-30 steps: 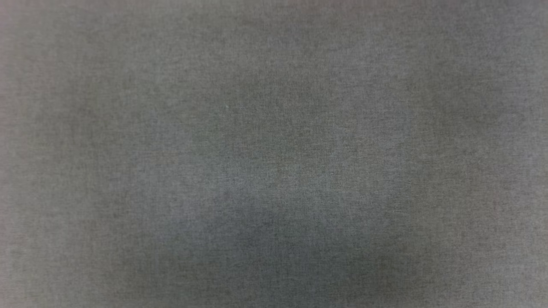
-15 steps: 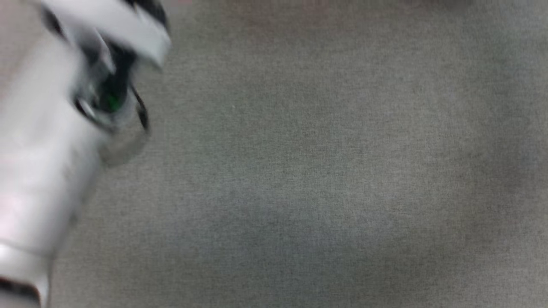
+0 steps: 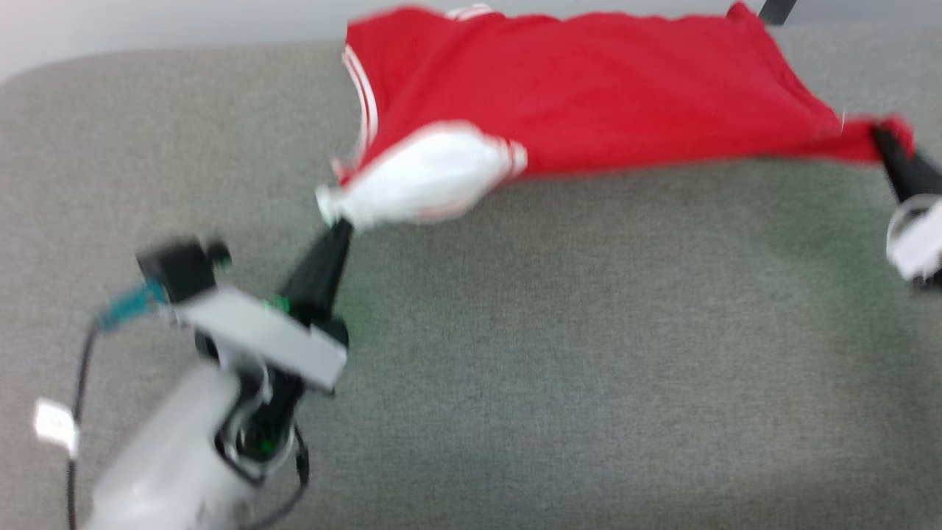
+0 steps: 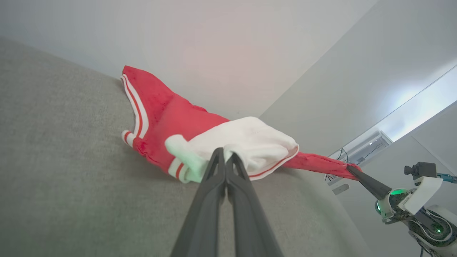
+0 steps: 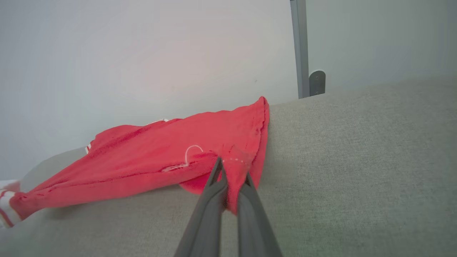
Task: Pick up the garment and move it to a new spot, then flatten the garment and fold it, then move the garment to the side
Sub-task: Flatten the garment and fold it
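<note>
1. Head view
   - The garment (image 3: 603, 96): a red jersey stretched along the far edge of the grey cloth surface (image 3: 589, 353), with its near side lifted taut between your two arms.
   - The left gripper (image 3: 340, 227): closed on the tip of the white sleeve (image 3: 427, 180).
   - The right gripper (image 3: 879, 136): pinched on a red corner near the right edge.
   - Risk: the cloth reaches the far edge. If you pull farther that way, its back side may slide off and drag the rest after it.
   - The picture is blurred, so the grips are better judged from the wrist views.

2. Left wrist view
   - The left gripper (image 4: 225, 153): its jaws are together on the sleeve cuff, with very little fabric between them.
   - Risk: thin jersey held by so small a bite can slip out under tension. That side would then drop in a heap.
   - Risk: you are holding the sleeve, not the body. Pulling here may stretch or twist the sleeve while the striped side seam lies slack on the surface.
   - The right gripper (image 4: 351, 169) shows across the span, holding its red corner, and the line between the two is tight.

3. Right wrist view
   - The right gripper (image 5: 232, 167): clamped on a small fold of the red hem, and loose cloth bunches just beyond the tips.
   - Risk: that bunch may set as a crease when you lay the garment flat.
   - A grey post (image 5: 299, 50) stands behind the far edge, near the garment's corner. A swing that way could snag the cloth.
   - Risk: if the two arms pull unevenly, the weaker grip — likely the cuff — gives first.
</note>
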`<state>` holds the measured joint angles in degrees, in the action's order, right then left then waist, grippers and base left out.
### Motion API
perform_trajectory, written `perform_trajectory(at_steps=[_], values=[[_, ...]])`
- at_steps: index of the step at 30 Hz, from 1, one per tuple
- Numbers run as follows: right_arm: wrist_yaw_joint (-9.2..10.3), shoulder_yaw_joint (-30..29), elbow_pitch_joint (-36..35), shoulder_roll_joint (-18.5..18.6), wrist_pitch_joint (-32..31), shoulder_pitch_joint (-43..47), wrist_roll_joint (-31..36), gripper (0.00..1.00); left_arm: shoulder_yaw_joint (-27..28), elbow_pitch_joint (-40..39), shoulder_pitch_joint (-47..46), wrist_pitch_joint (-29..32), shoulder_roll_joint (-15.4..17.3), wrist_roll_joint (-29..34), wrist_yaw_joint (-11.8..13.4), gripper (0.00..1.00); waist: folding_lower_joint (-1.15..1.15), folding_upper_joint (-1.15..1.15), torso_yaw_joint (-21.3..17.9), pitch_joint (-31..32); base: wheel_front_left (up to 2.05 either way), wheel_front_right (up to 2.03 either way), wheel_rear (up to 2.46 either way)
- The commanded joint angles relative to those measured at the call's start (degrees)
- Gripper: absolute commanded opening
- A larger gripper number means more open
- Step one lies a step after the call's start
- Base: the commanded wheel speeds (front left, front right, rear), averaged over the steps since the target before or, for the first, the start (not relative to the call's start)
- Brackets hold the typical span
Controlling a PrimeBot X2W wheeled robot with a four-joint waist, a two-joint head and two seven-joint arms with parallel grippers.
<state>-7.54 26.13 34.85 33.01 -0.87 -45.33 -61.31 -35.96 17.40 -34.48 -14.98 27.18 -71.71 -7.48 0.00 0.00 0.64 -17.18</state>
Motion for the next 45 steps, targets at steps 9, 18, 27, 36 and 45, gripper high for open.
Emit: perform_trajectory(at_steps=[9, 18, 27, 36, 45], values=[[0.07, -2.9, -6.5, 3.0, -0.9, 15.9, -3.1, 0.00, 9.4, -6.4, 18.4, -0.2, -3.7, 5.5, 0.0, 0.00, 0.00, 0.00, -0.8, 8.3, 0.00, 0.00, 0.00], [0.07, -8.2, -13.5, 3.9, -2.5, 28.6, -3.5, 0.00, 14.3, -16.8, 32.2, -0.2, -4.7, 8.8, 2.2, 0.00, 0.00, 0.00, -2.1, 11.0, 0.00, 0.00, 0.00], [0.07, -14.7, -20.9, 2.5, -7.3, 34.7, -0.2, 0.00, 14.9, -25.3, 38.7, 0.7, -2.3, 10.7, 5.5, 0.00, 0.00, 0.00, -3.8, 10.2, 0.00, 0.00, 0.00], [0.07, -19.3, -21.0, -2.9, -13.0, 28.9, 6.2, 0.00, 13.1, -21.6, 28.5, 4.6, -2.4, 12.3, 4.2, 0.00, 0.00, 0.00, -3.4, 7.1, 0.00, 0.00, 0.00], [0.07, -21.2, -13.5, -6.8, -15.5, 17.4, 12.5, 0.00, 11.6, -7.5, 12.3, 6.0, -5.2, 12.5, 1.0, 0.00, 0.00, 0.00, -2.6, 1.8, 0.00, 0.00, 0.00]])
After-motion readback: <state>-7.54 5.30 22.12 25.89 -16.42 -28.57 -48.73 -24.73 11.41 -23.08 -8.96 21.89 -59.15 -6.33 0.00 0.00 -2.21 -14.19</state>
